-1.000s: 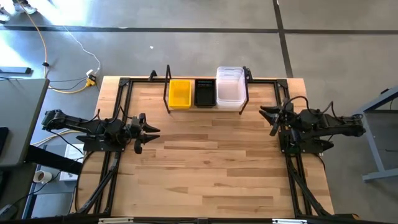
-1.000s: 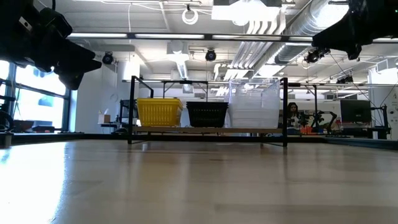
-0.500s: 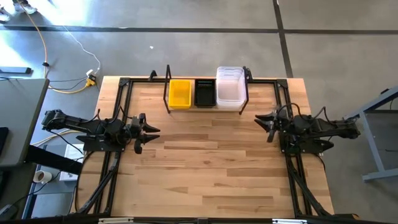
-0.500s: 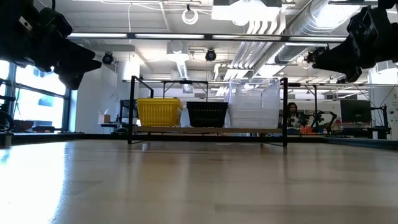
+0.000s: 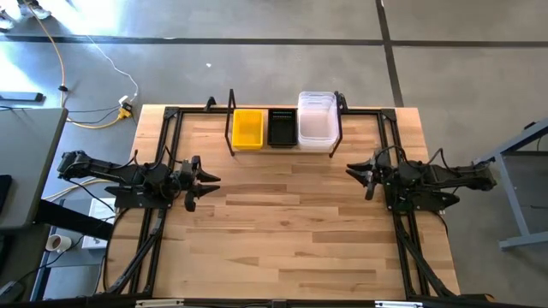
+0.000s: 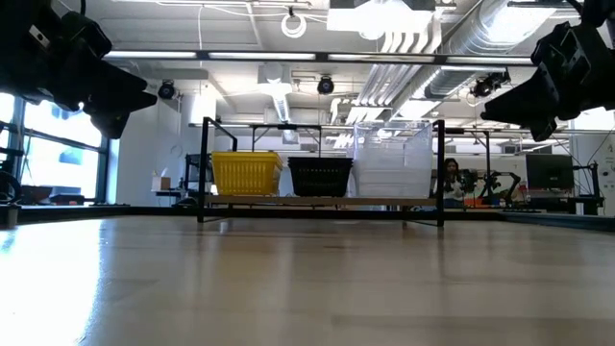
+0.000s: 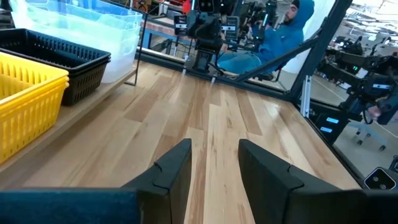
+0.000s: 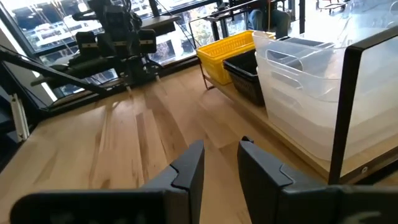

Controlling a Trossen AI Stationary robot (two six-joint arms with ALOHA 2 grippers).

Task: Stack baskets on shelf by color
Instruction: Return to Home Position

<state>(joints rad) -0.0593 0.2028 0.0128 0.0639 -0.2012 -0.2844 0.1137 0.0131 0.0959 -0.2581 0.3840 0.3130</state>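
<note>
Light wooden tabletop (image 5: 282,231) stands on a grey concrete floor (image 5: 257,21). A yellow cable (image 5: 60,60) runs over the floor off the table's 10 o'clock corner and ends near a yellow plug (image 5: 126,109). A grey desk (image 5: 26,154) sits at 9 o'clock and a white mug at 8 o'clock. A dark floor seam (image 5: 387,38) leads off toward 1 o'clock. Beyond the table edge is a person in a blue hooded top (image 7: 280,37), seated. Overhead are white ducts (image 6: 423,38). There is a monitor (image 6: 550,171) in the far room, toward 3 o'clock.
</note>
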